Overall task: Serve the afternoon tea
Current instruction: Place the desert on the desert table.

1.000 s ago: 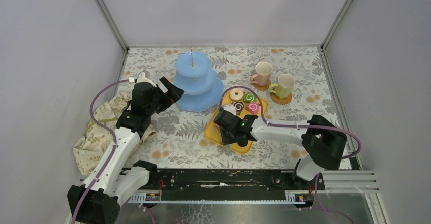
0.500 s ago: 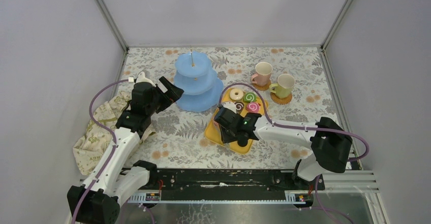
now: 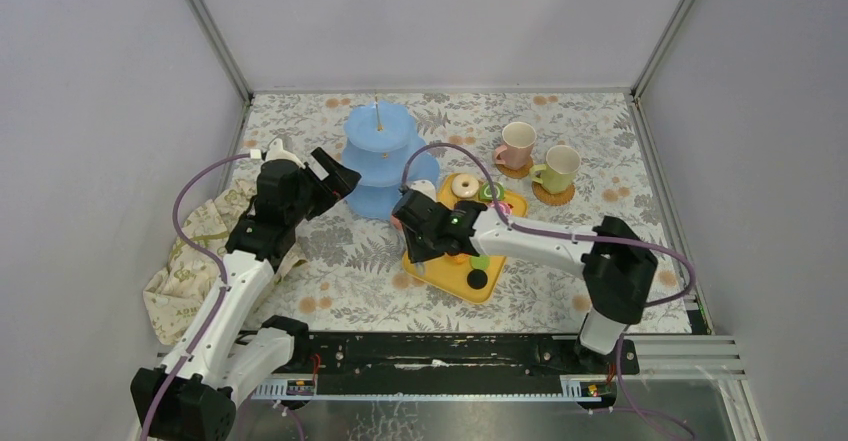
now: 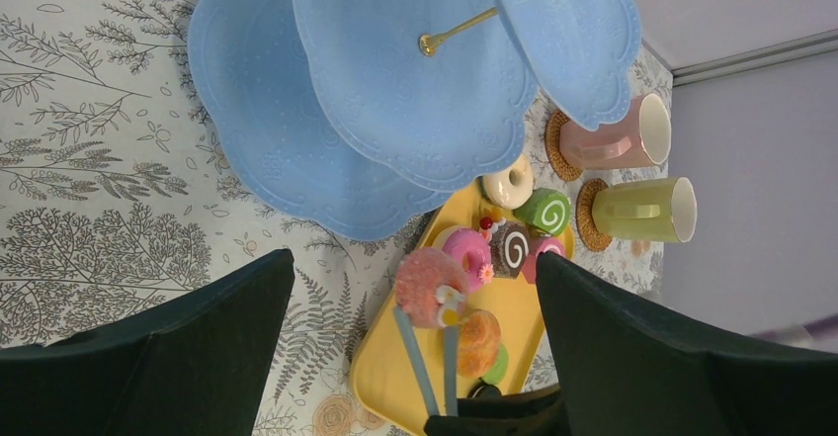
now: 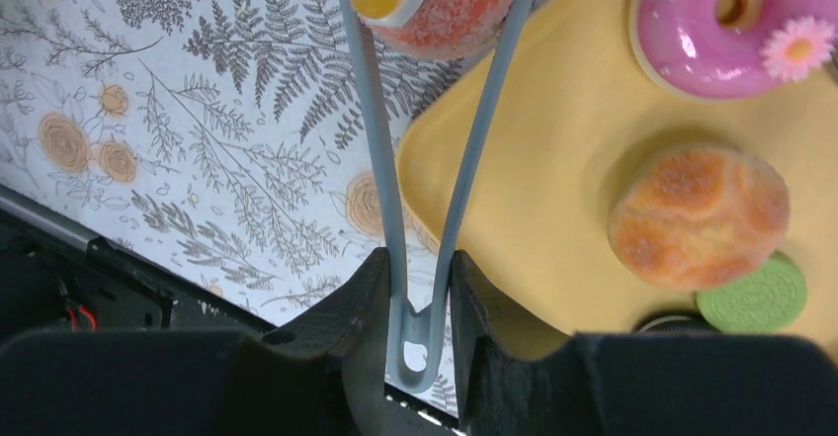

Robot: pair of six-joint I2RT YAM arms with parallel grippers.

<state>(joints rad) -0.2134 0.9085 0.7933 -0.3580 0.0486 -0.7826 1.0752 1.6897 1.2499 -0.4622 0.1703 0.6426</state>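
Since a second ago the right gripper (image 3: 422, 231) has swung left off the middle of the yellow tray (image 5: 553, 189) toward the light-blue stand (image 3: 385, 151), carrying its load along; the left arm has barely shifted.

That load is a pink sugared pastry (image 4: 432, 286) with a yellow dot on top, pinched between the tips of the grey tongs (image 5: 420, 319). It hangs clear of the tray's corner, over the printed tablecloth and close to the stand's bottom tier, not yet above it. It looks light and rigid, but its rounded, gritty sides give the thin tong tips little to bite, so it could probably roll out if tilted. Squeezing across its widest part seems the safest hold.

The right claw is clamped narrowly around the tongs' hinged end. On the tray below lie a pink doughnut (image 5: 731, 21), an orange bun (image 5: 697, 214) and a green biscuit (image 5: 751, 298).

The left gripper (image 3: 330, 176) stands wide and empty beside the stand.
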